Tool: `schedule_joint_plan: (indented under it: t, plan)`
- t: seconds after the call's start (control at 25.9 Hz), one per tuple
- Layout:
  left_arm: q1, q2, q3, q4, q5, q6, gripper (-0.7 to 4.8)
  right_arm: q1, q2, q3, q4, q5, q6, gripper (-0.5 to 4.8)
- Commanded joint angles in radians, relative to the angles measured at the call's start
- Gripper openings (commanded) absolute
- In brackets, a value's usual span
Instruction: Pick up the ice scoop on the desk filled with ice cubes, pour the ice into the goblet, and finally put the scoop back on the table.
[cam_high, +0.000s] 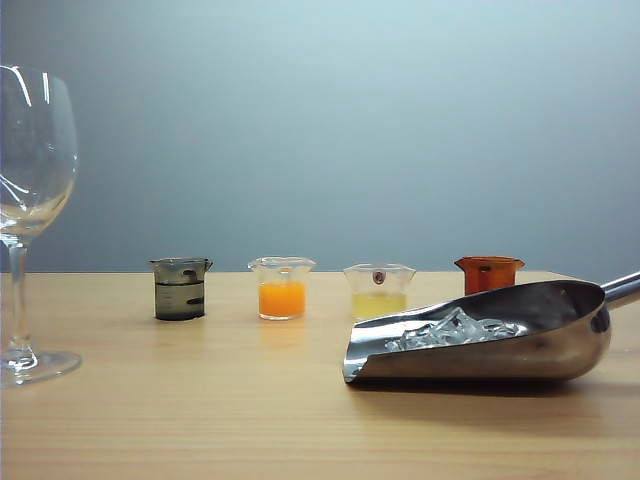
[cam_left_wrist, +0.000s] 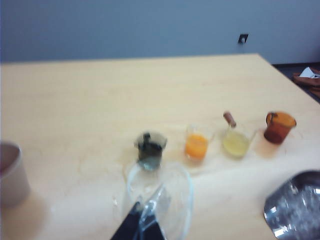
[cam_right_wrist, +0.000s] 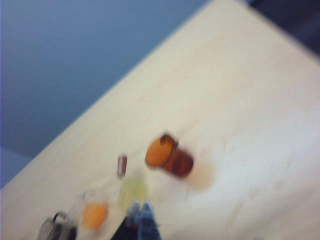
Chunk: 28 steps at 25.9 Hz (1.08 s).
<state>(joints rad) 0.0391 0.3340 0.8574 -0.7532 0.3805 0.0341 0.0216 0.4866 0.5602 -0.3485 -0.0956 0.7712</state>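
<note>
You are at the pick-up step: the ice scoop (cam_high: 490, 335) lies loaded on the counter (cam_high: 200, 400) at right, goblet (cam_high: 30, 200) far left, right gripper (cam_right_wrist: 139, 212) clenched empty, left gripper (cam_left_wrist: 145, 220) also clenched empty; next, grasp the handle.

Plain grey-blue wall (cam_high: 350, 120) behind, soft even light, small dark wall socket (cam_left_wrist: 243, 38), dark floor (cam_left_wrist: 295, 67) beyond
</note>
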Motion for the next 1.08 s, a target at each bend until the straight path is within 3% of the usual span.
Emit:
schedule_joint_plan:
  t: [0.04,0.27,0.46,0.54,0.7,0.85,0.93,1.08]
  plan:
    - [0.0,0.117,0.083,0.04,-0.01,0.018,-0.05,0.042,0.14,-0.003,0.185,-0.013,0.202,-0.06]
    - [-0.006,0.172,0.103,0.06,0.133,0.018,-0.05,0.118,0.181,-0.029,0.166,0.042,0.308,-0.06]
    - [-0.127,0.214,0.198,-0.005,0.024,0.011,-0.05,0.302,0.169,-0.117,0.168,0.124,0.42,-0.05]
    - [-0.228,0.265,0.222,-0.061,-0.048,0.018,-0.05,0.421,0.137,-0.182,0.203,0.246,0.461,-0.06]
    - [-0.381,0.316,0.228,-0.057,-0.134,0.018,-0.05,0.509,0.088,-0.248,0.221,0.35,0.498,-0.06]
    - [-0.539,0.339,0.228,-0.053,-0.24,0.018,-0.05,0.525,0.061,-0.291,0.227,0.367,0.505,-0.06]
    - [-0.682,0.35,0.229,-0.047,-0.279,-0.026,-0.05,0.523,0.018,-0.353,0.299,0.416,0.518,-0.05]
    - [-0.819,0.381,0.228,-0.064,-0.339,-0.035,-0.05,0.52,-0.035,-0.412,0.335,0.444,0.536,-0.06]
